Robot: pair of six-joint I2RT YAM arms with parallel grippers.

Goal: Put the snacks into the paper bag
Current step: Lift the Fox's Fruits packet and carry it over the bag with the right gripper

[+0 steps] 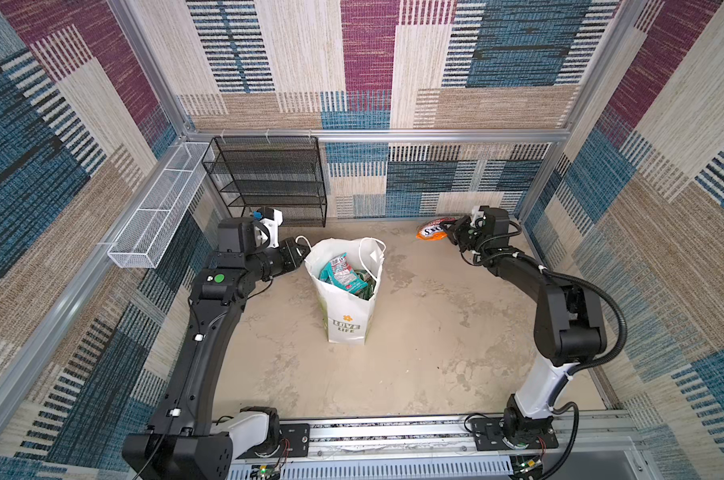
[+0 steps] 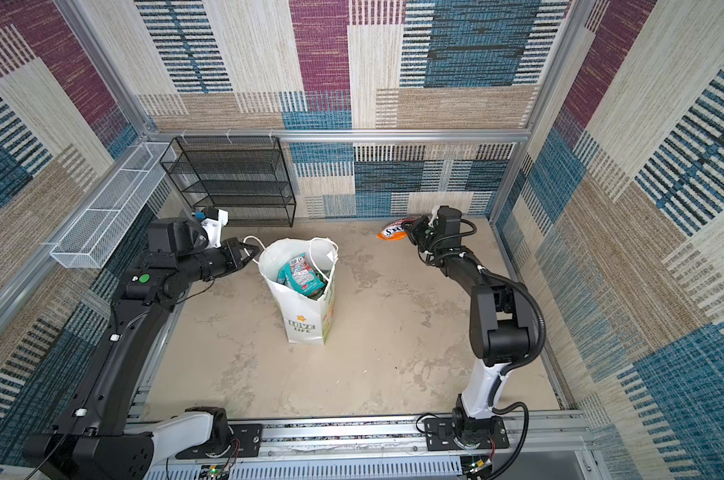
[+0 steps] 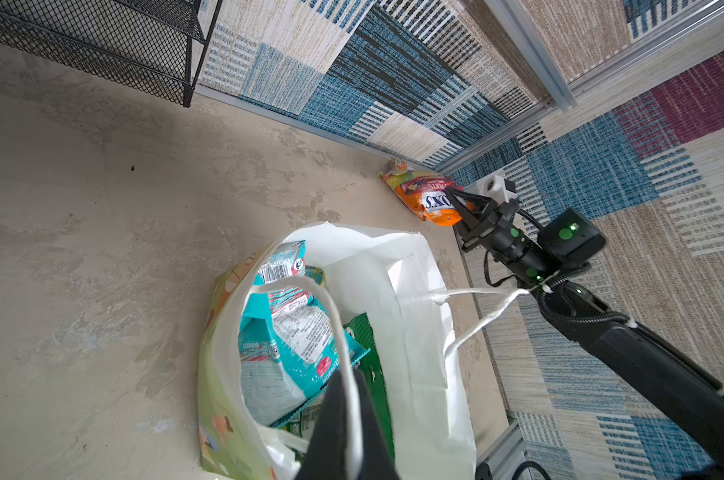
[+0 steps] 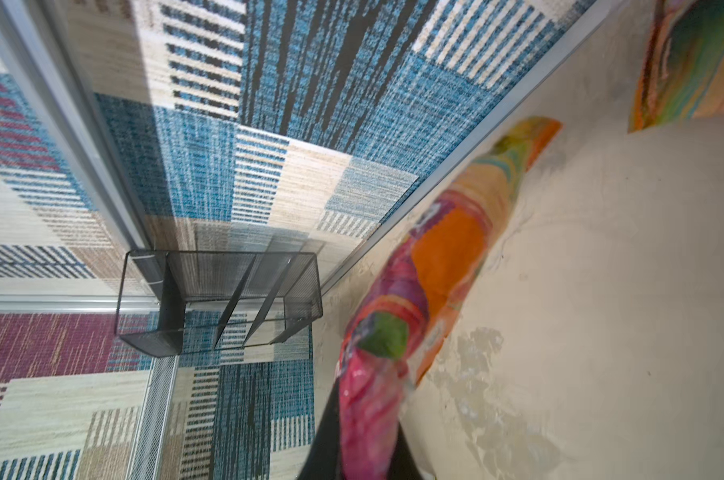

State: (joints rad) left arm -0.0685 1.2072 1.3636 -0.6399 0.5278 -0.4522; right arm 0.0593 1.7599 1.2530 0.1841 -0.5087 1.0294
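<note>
Closest to the lens runs the metal rail (image 1: 393, 434) that carries both arm bases, in front of the paper bag (image 1: 340, 305). Far left of the bag, a white wire basket (image 1: 152, 216) hangs on the side wall. Behind the bag and to its left stands a black mesh rack (image 1: 268, 183).

At the bag's left rim, the left gripper (image 1: 305, 248) has its jaws together on one white cord handle (image 3: 285, 284). The bag stands upright and open on the tan floor (image 1: 414, 353). Inside lie teal-and-white packets (image 1: 337, 270) showing a barcode and fine print, with a green packet (image 3: 368, 345) beside them. The bag's front reads "LOVE LIFE" in green under an orange flower.

Behind the bag and to its right, near the back wall, the right gripper (image 1: 449, 232) is clamped on one end of an orange packet (image 1: 430, 230). The packet's white label shows "OX'S", upside down in both top views. Whether that packet rests on the floor or hangs just clear of it is hard to tell.
</note>
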